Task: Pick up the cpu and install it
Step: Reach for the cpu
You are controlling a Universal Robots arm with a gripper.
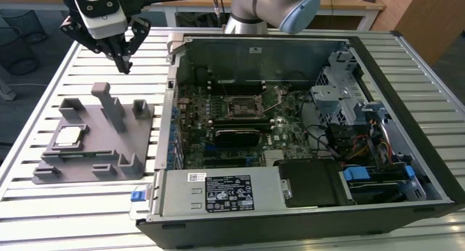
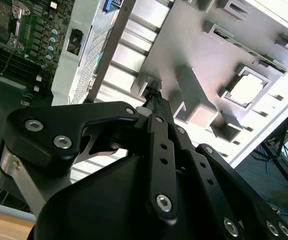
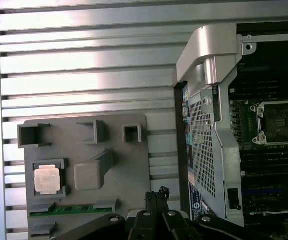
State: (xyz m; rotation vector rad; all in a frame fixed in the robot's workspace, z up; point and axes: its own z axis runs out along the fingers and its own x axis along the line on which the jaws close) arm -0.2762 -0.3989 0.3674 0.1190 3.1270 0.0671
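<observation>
The cpu (image 1: pixel 69 136) is a small silvery square lying flat in a recess of the grey holder tray (image 1: pixel 109 153), at the exterior view's left. Both wrist views look down on the cpu (image 3: pixel 47 179) (image 2: pixel 246 89) in the tray (image 3: pixel 128 165) (image 2: pixel 184 40). My gripper (image 1: pixel 125 68) hangs above the slatted table beyond the tray's far edge, well above and apart from the chip. Its black fingers (image 3: pixel 156 195) (image 2: pixel 157 100) meet at the tips with nothing between them. The motherboard socket (image 1: pixel 242 105) (image 3: pixel 281 122) sits inside the open computer case, its metal frame around a dark square.
The open computer case (image 1: pixel 407 49) takes up the middle and the exterior view's right, with a drive cage (image 1: pixel 338 93), cables and a power supply (image 1: pixel 218 191) inside. Upright posts (image 1: pixel 112 106) rise from the tray. The slatted metal table (image 1: pixel 43 207) lies under everything.
</observation>
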